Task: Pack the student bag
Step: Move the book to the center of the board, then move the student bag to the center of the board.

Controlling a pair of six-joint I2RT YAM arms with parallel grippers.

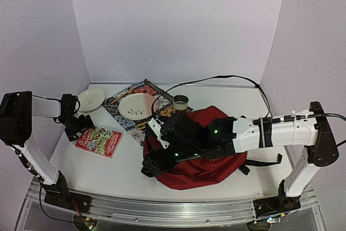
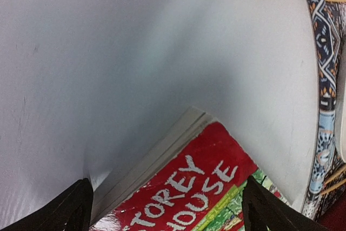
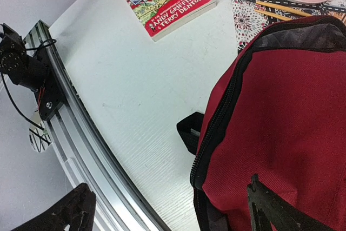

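Overview of the workspace as I see it from my remote station. The white tabletop [image 1: 227, 98] carries everything.

(a) The student bag [image 1: 208, 172], dark red with black zipper and straps, lies flat at the near edge, right of the middle; it is the largest item.
(b) A patterned mat [image 1: 115, 105] lies towards the far edge, left of centre, its near-right corner by the bag.
(c) My right hand [image 3: 170, 206] is over the bag's left side, jaws wide and gripping nothing: one finger is above the red fabric, the other above the rail at the near edge.
(d) My left hand [image 2: 170, 204] is near the left edge, jaws wide, also holding nothing, over a corner of the book.
(e) The red-covered book [image 1: 99, 140] lies flat near the left edge, apart from the bag.
(f) One plate [image 1: 137, 105] sits on the mat; a second plate [image 1: 92, 99] sits in the far-left corner.
(g) A small cup [image 1: 180, 101] stands beside the bag's far side.
(h) Pencils [image 3: 275, 9] lie on the mat.
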